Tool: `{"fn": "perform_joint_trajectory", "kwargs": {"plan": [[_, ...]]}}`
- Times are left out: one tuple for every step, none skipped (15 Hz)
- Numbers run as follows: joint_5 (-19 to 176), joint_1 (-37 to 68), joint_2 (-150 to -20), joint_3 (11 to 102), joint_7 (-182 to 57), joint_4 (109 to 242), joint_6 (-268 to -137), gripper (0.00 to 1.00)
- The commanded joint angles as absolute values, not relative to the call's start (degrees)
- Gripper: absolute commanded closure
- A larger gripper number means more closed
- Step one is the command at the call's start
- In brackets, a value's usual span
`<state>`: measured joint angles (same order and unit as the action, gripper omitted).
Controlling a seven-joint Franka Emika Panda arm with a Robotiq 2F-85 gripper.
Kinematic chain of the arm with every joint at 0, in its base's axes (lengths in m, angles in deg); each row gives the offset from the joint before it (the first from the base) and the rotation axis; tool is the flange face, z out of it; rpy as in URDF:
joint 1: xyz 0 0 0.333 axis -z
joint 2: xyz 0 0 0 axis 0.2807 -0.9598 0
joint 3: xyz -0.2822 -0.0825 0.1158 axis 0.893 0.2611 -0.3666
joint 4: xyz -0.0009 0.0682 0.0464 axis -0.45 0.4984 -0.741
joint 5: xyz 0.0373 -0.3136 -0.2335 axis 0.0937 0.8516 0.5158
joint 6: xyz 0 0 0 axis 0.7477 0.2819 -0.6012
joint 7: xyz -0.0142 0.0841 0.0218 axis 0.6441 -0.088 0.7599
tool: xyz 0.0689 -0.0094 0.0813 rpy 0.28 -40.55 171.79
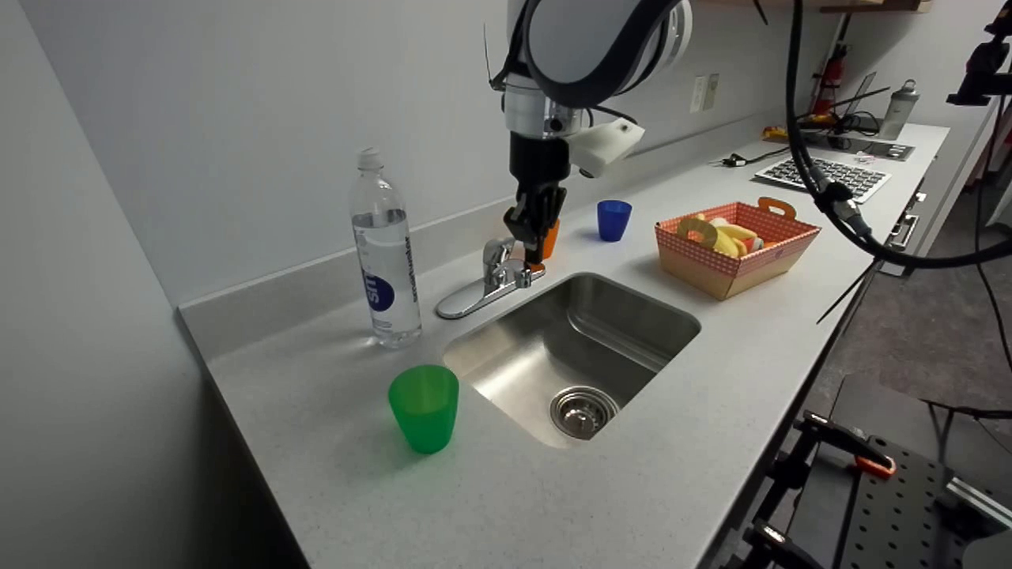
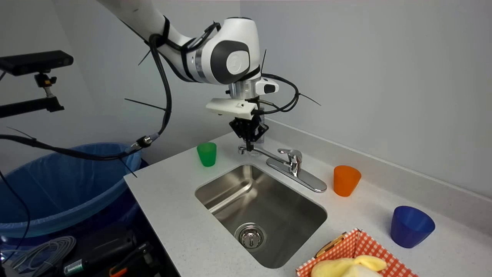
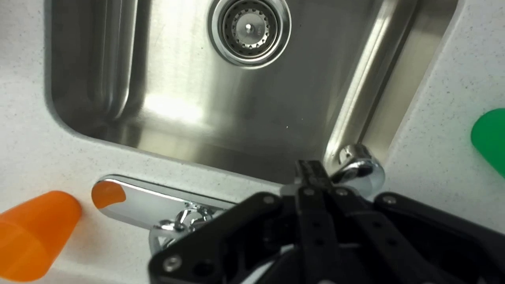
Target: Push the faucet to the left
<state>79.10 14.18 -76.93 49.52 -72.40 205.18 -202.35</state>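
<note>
Because the shiny chrome faucet (image 2: 294, 164) points its spout (image 2: 270, 155) left, the push appears nearly complete. The black pincer (image 2: 249, 147), tips together, should next withdraw.

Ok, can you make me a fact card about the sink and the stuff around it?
sink: metal, with a round drain
faucet: shiny, beside the sink
gripper: shut, near the end of the spout; can't tell if touching
standing up: green cup, orange cup, blue cup, bottle
basket: red checks, with yellow things inside
</note>
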Motion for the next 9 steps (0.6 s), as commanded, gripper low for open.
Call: {"fn": "perform_joint_trajectory", "kwargs": {"plan": [[76.68,13.46,-74.80,48.51,-72.86,202.59,-202.21,1.00],[76.42,13.39,-74.32,48.24,-72.96,201.99,-202.33,1.00],[76.00,13.56,-73.90,48.20,-73.67,201.05,-201.87,1.00],[75.87,13.51,-73.24,48.13,-73.65,200.57,-201.78,1.00],[76.22,13.33,-72.59,48.11,-72.86,200.38,-201.75,1.00],[77.17,13.36,-74.34,48.31,-72.57,200.61,-202.22,0.99],[77.17,13.34,-73.83,48.30,-72.56,200.28,-202.22,0.99],[77.18,13.34,-73.46,48.30,-72.56,200.21,-202.21,0.99],[77.18,13.34,-73.29,48.30,-72.56,200.22,-202.21,0.99]]}}
